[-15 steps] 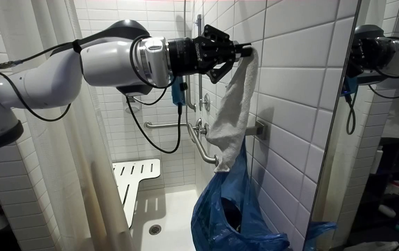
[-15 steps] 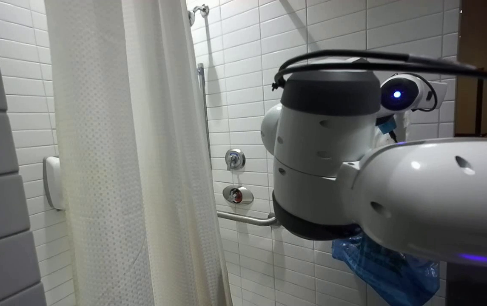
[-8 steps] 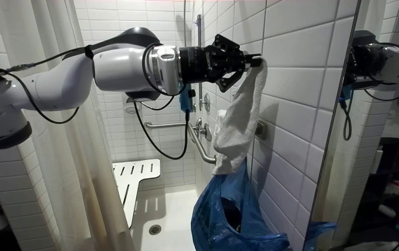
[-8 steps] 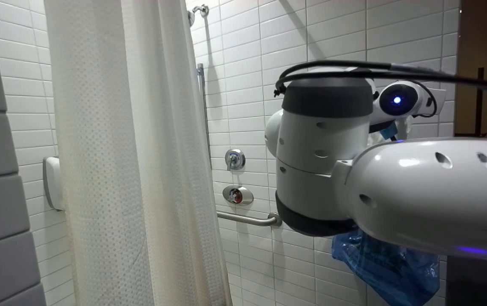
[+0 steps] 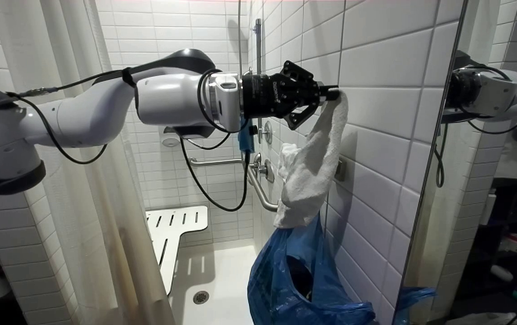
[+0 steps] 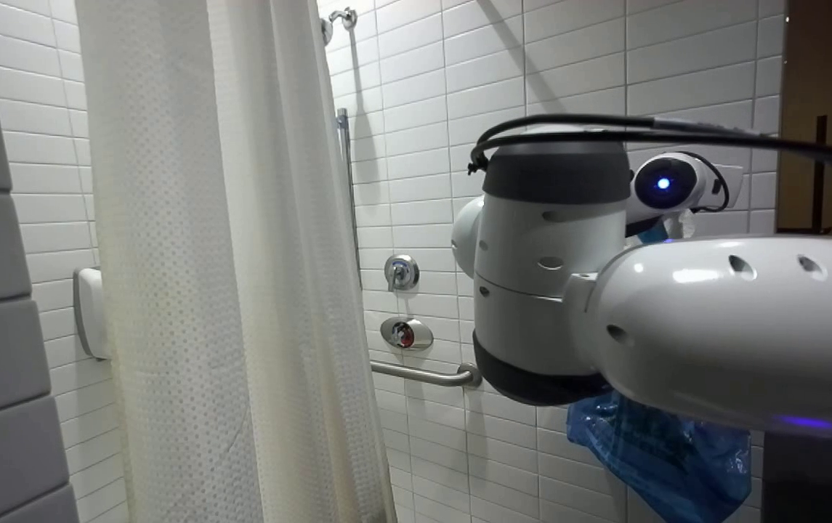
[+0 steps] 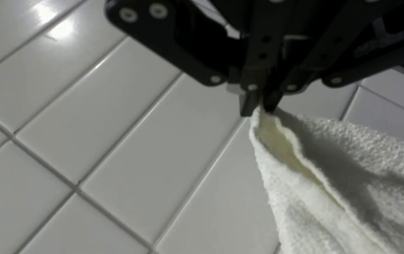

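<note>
We find the black pincer point(image 7: 260, 107) clamping the top of a white terry-cloth towel point(image 5: 308, 180), which hangs between six and seven o'clock, overlapping a blue plastic bag point(image 5: 265, 273) in an exterior view; snagging there could, we judge, pull the shallow grip loose.

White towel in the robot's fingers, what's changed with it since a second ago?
In an exterior view, the fingers have moved down and slightly right in the picture, carrying along the pinched end of the white towel. More cloth now shows at its left. Nothing was newly grasped or released. The blue bag and shower curtain stayed as they were.
</note>
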Controlling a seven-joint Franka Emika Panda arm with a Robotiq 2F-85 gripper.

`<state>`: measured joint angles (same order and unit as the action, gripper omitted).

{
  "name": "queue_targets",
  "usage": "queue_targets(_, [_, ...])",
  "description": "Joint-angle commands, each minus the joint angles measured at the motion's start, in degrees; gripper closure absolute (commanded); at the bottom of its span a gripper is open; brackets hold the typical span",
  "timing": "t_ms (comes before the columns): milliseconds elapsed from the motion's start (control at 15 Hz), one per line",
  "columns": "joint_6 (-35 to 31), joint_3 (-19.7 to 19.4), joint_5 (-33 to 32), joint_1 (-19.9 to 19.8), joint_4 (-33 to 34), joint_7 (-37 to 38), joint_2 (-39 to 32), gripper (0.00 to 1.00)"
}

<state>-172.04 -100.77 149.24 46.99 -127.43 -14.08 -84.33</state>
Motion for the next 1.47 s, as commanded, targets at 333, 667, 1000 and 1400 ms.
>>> queue_targets(333, [-1.1, 2.6, 0.0, -4.5, 4.5, 1.0, 0.0, 0.98])
queue_targets(667, [-0.9, 3.4, 0.0, -7.4, 5.4, 2.7, 0.0, 0.98])
queue_targets(1000, [-4.7, 3.1, 0.0, -8.3, 6.5, 4.7, 0.0, 0.67])
queue_targets(1400, [-8.5, 2.6, 0.0, -7.8, 7.7, 5.3, 0.0, 0.28])
